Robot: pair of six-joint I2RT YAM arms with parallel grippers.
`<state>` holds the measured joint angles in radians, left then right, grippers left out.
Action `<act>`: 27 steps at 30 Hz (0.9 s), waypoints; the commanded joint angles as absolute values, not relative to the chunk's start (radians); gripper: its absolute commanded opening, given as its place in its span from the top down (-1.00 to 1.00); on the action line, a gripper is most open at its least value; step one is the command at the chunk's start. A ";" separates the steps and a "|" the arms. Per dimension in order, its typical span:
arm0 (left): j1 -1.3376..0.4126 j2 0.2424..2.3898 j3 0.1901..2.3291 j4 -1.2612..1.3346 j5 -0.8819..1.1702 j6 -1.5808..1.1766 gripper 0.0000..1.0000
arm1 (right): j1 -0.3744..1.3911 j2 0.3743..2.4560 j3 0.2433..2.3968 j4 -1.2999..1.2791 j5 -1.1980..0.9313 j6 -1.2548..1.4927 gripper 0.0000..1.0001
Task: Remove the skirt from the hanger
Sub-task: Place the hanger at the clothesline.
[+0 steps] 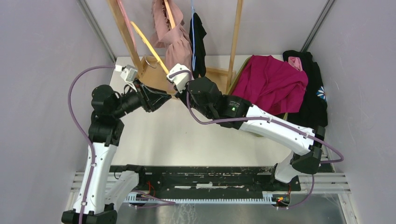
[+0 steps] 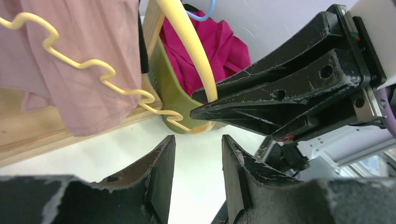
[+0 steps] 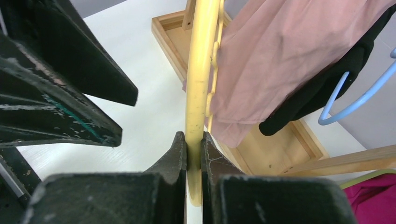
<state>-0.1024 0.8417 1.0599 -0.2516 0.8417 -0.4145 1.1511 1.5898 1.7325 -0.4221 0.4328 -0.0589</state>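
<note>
Right hand [image 3: 194,142] clamps the yellow hanger [image 3: 201,70] — left hand [image 2: 196,149], fingers apart, sits just beside it.

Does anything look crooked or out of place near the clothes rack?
The yellow plastic hanger slants steeply instead of hanging level. One end is pinched in the right hand, and the pink skirt is bunched behind it.

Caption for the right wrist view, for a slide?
Right tool clamps the yellow hanger; pink skirt hangs behind it.
</note>
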 commanded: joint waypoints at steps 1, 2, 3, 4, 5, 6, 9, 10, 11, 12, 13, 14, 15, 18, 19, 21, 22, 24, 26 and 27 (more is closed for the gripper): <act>-0.104 0.798 1.045 -0.293 0.685 -0.259 0.04 | 1.147 1.566 1.738 -0.360 0.447 -0.066 0.98; -0.104 0.804 1.045 -0.324 0.607 -0.245 0.04 | 1.148 1.563 1.748 -0.373 0.435 -0.057 0.98; -0.104 0.812 1.045 -0.350 0.503 -0.231 0.04 | 1.148 1.557 1.758 -0.388 0.418 -0.046 0.98; -0.103 0.818 1.045 -0.375 0.392 -0.220 0.04 | 1.147 1.547 1.766 -0.405 0.396 -0.034 0.98; -0.104 0.824 1.044 -0.388 0.299 -0.208 0.04 | 1.147 1.532 1.770 -0.422 0.369 -0.019 0.98; -0.104 0.829 1.041 -0.391 0.214 -0.195 0.04 | 1.147 1.513 1.766 -0.435 0.342 -0.005 0.98; -0.103 0.855 1.039 -0.398 0.052 -0.163 0.04 | 1.147 1.430 1.736 -0.452 0.276 0.038 0.98; -0.104 0.871 1.042 -0.400 0.035 -0.159 0.04 | 1.148 1.399 1.727 -0.458 0.272 0.047 0.98; -0.104 0.887 1.045 -0.400 0.040 -0.156 0.04 | 1.148 1.370 1.717 -0.460 0.276 0.051 0.98; -0.104 0.900 1.047 -0.396 0.060 -0.155 0.04 | 1.149 1.327 1.705 -0.458 0.288 0.053 0.98; -0.104 0.910 1.047 -0.387 0.087 -0.156 0.04 | 1.149 1.294 1.691 -0.450 0.303 0.052 0.98; -0.103 0.919 1.046 -0.376 0.109 -0.159 0.04 | 1.149 1.265 1.679 -0.440 0.321 0.046 0.98; -0.103 0.927 1.049 -0.364 0.125 -0.160 0.04 | 1.149 1.238 1.669 -0.428 0.335 0.039 0.98; -0.104 0.956 1.068 -0.354 0.137 -0.151 0.04 | 1.149 1.187 1.664 -0.409 0.379 0.010 0.98; -0.104 0.964 1.075 -0.354 0.130 -0.147 0.04 | 1.149 1.175 1.668 -0.406 0.390 -0.003 0.98; -0.104 0.980 1.085 -0.356 0.121 -0.140 0.04 | 1.149 1.157 1.680 -0.409 0.421 -0.020 0.98; -0.104 0.985 1.087 -0.356 0.122 -0.137 0.04 | 1.149 1.147 1.686 -0.416 0.437 -0.028 0.98; -0.104 0.993 1.087 -0.355 0.122 -0.137 0.04 | 1.149 1.121 1.682 -0.422 0.489 -0.044 0.98; -0.105 0.998 1.084 -0.350 0.128 -0.137 0.04 | 1.149 1.094 1.666 -0.420 0.539 -0.065 0.98; -0.104 1.000 1.082 -0.347 0.131 -0.138 0.04 | 1.149 1.084 1.656 -0.424 0.558 -0.072 0.98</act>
